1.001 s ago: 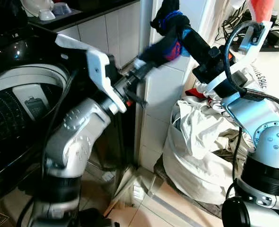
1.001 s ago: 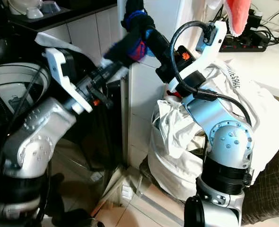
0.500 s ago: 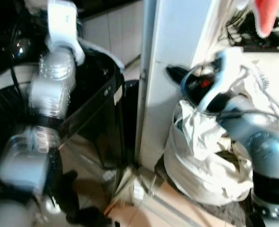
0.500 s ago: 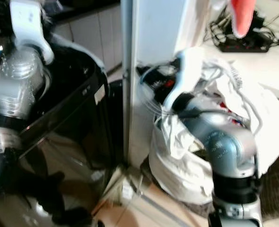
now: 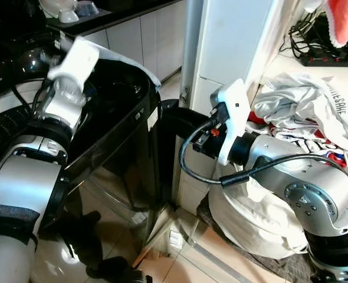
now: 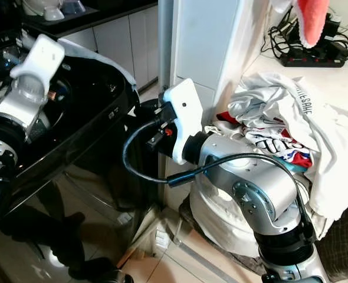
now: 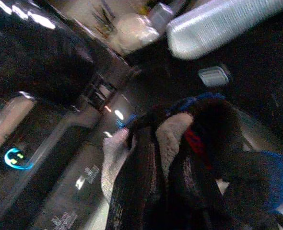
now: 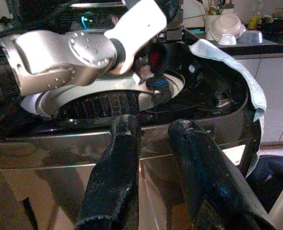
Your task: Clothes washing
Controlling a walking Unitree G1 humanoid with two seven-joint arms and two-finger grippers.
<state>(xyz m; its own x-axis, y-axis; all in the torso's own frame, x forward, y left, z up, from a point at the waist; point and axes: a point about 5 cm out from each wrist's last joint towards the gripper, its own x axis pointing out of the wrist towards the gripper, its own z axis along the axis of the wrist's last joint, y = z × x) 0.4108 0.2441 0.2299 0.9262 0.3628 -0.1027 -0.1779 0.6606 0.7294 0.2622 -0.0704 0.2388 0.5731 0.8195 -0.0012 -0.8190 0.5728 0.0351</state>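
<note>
From my right wrist cam I can see the left gripper (image 8: 157,72) over the glossy black top-load washing machine (image 5: 112,127) drum, fingers clamped on the dark blue-and-red bundle of clothing (image 7: 194,158); the head views don't show that bundle. My right gripper (image 8: 153,163) hangs by the washer's front edge, fingers slightly apart, empty. The white shirt (image 5: 304,109) on the white laundry bag (image 5: 250,218) reads "SALE". A second ago both arms held the bundle up by the wall.
</note>
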